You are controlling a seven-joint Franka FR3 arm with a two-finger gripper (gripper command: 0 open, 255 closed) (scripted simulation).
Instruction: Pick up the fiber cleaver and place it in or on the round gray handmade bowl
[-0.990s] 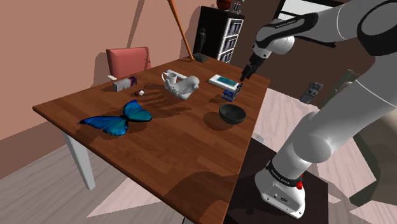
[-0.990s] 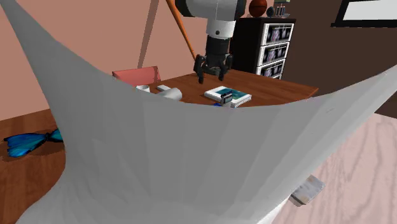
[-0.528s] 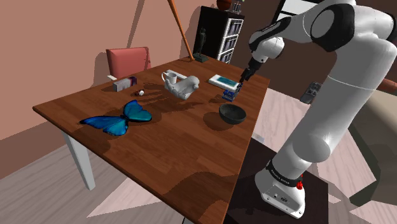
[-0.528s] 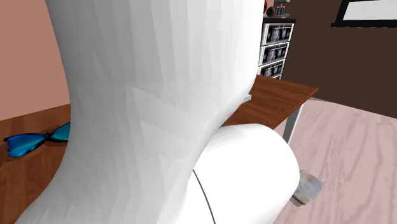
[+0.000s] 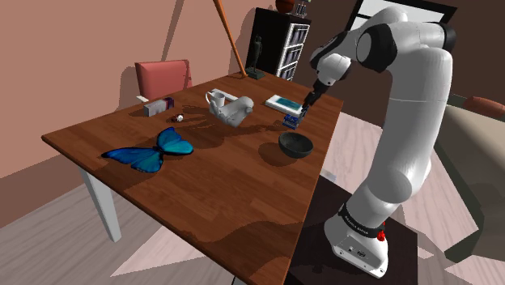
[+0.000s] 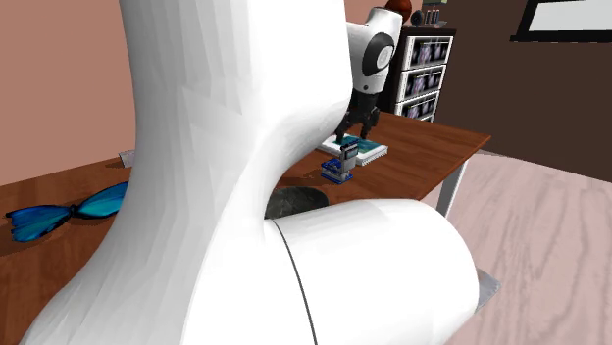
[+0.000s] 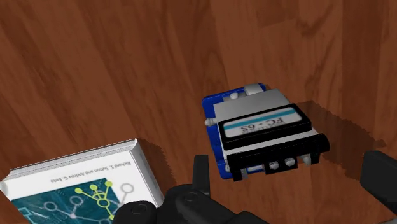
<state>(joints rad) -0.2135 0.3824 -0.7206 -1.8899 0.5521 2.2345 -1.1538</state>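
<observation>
Tool hovers, fingers apart, just above the fiber cleaver.

1 fiber cleaver, 1 bowl, 1 book, 1 butterfly, 1 small box, 1 chair, 1 table.

The desk is smooth red-brown wood with plain grain and a faint sheen, the fiber cleaver looks like matt blue and black plastic under a smooth grey top, the book has a smooth printed cover, and the bowl is dull dark grey.
</observation>
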